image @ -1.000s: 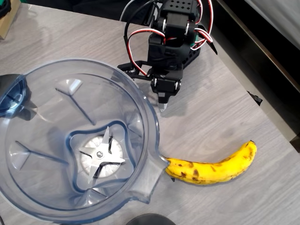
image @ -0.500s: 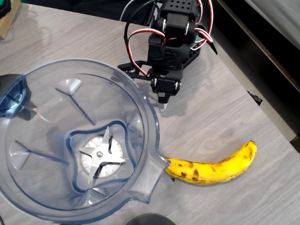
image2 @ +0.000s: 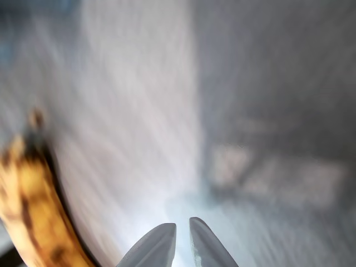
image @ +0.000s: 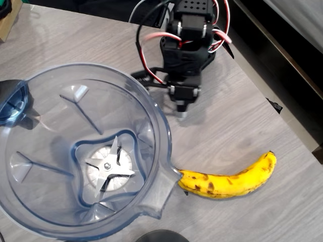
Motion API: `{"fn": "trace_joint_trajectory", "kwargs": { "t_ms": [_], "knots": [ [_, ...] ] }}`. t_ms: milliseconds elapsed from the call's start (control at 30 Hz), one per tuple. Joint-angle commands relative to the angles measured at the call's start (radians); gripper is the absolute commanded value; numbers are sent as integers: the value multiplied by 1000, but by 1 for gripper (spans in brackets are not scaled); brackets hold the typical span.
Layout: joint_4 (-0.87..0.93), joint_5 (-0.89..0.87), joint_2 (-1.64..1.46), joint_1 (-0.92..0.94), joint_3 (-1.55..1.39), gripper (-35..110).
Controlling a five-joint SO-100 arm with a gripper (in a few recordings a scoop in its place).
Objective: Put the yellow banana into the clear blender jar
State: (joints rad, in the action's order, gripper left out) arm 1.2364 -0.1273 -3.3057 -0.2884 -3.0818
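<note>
A grey wood-grain table (image: 237,126) is seen from above, evenly lit. Its right edge is bordered by a dark gap and a pale strip (image: 298,20) at the upper right. A wooden object (image: 7,20) is cut off at the upper left corner.

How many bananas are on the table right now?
1. The yellow banana lies on the table in the overhead view, one end beside the spout of the clear blender jar; the jar itself holds no banana.
</note>
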Motion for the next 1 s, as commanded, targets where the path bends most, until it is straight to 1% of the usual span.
{"fn": "trace_joint_trajectory", "kwargs": {
  "t_ms": [0, 267, 367, 633, 733, 800, 867, 967],
  "knots": [
    [-21, 11, -32, -95, -9, 0],
    [-37, 49, -35, -216, -9, 0],
    [-38, 55, -35, -222, -9, 0],
    [-86, 101, -67, -502, 8, 0],
    [-124, 114, -52, -548, 51, 0],
    [-183, 114, 48, -548, 135, 0],
    [-222, 95, 270, -549, 305, 0],
    [-167, 46, 683, -557, 670, 0]
  ]
}}
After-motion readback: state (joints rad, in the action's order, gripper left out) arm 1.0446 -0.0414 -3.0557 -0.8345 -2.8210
